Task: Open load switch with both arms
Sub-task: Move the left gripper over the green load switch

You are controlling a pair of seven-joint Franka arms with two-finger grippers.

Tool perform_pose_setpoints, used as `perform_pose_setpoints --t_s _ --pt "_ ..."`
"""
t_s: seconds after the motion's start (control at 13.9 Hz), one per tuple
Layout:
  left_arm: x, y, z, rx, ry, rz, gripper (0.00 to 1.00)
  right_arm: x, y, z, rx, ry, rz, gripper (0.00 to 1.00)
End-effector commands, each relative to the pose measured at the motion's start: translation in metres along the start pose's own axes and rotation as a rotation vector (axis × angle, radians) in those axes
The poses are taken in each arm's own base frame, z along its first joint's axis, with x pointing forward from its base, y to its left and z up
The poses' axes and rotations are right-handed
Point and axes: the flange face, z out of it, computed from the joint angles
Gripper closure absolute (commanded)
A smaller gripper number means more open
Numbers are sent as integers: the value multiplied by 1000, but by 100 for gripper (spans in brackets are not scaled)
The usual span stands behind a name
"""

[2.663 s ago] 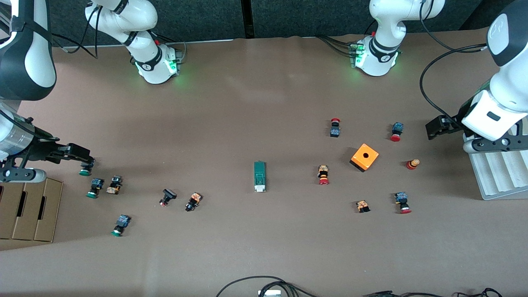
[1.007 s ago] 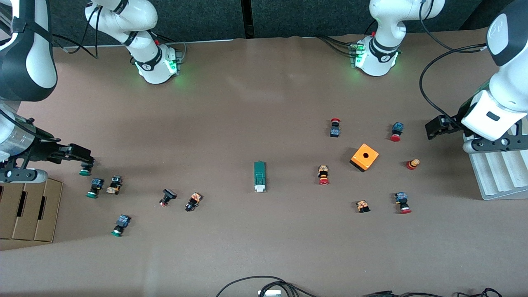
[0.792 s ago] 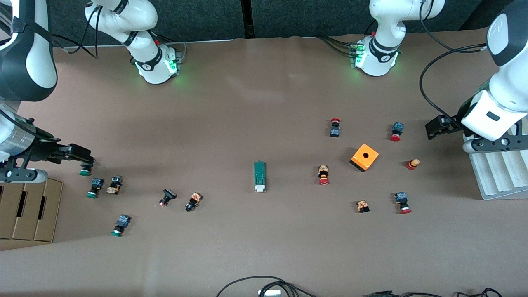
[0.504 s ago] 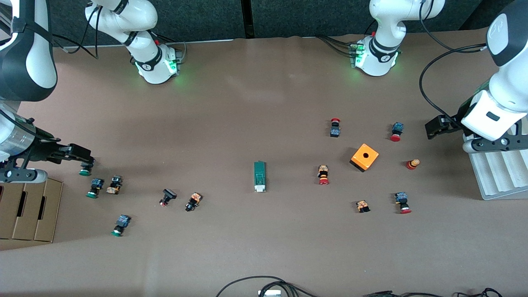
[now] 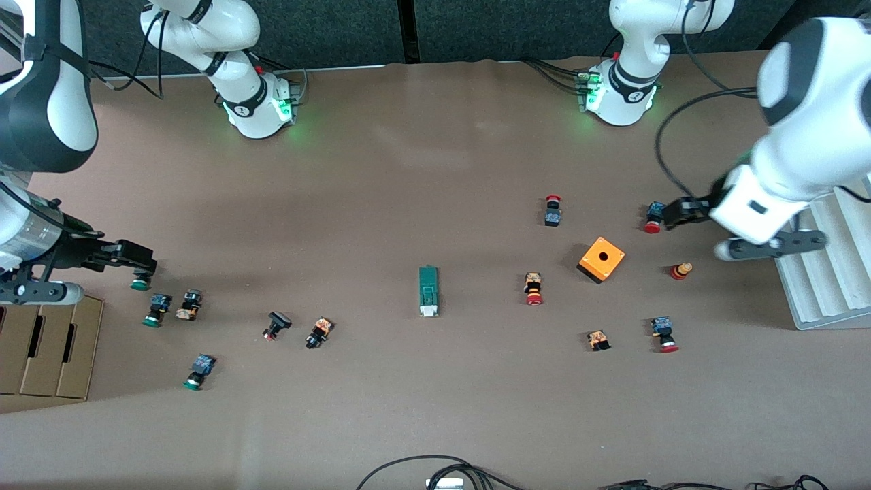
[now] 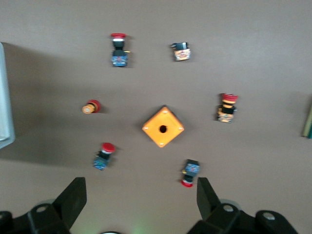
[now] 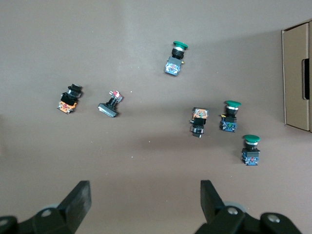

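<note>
The load switch, a narrow dark-green block with a white end piece, lies flat mid-table with its white end toward the front camera. Only its green edge shows in the left wrist view. My left gripper hangs open and empty over a red-capped push button at the left arm's end of the table; its fingers stand wide apart. At the right arm's end, my right gripper is open and empty over a green-capped push button; its fingers are also spread wide.
An orange cube with a hole and several red-capped buttons lie between the left gripper and the switch. Several green-capped buttons lie near the right gripper. A white ridged tray and a cardboard box sit at the table's ends.
The left arm has swung off the white tray toward the table's middle, and its gripper now hangs over the red-capped button. The right arm has barely shifted. Both grippers stay open.
</note>
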Motion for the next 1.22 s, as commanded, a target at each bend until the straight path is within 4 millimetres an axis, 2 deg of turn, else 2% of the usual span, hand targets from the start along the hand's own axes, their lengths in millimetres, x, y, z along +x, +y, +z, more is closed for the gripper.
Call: perform_pose_setpoints --t_s 0.0,0.14,0.29,0.36,0.5,0.58,0.65,0.72,0.79,0.94,1.15 --pt "-8 43 -5 -28 45 -18 0 7 -4 18 12 -31 -10 0" --pt "-10 71 -1 -52 80 -57 0 10 -6 24 10 -37 -16 0" --pt "-15 102 5 -65 106 -79 0 13 -27 38 -6 -60 -52 0" --pt "-19 114 7 -67 111 -106 0 13 -29 40 -7 -63 -57 0" --pt "-21 129 12 -78 124 -117 0 15 -32 48 3 -76 -63 0" --pt "-17 134 17 -83 138 -112 0 17 -33 48 7 -76 -105 0" --pt "-17 148 22 -93 159 -93 0 17 -40 46 5 -73 -195 0" --pt "-18 161 28 -97 176 -95 0 16 -40 45 11 -75 -253 0" --pt "-16 171 33 -104 197 -129 0 18 -34 47 15 -74 -255 0" --pt "-24 204 46 -112 237 -156 0 22 -20 56 27 -87 -233 0" --pt "-37 246 71 -68 318 -187 0 23 -24 61 99 -93 -229 0"
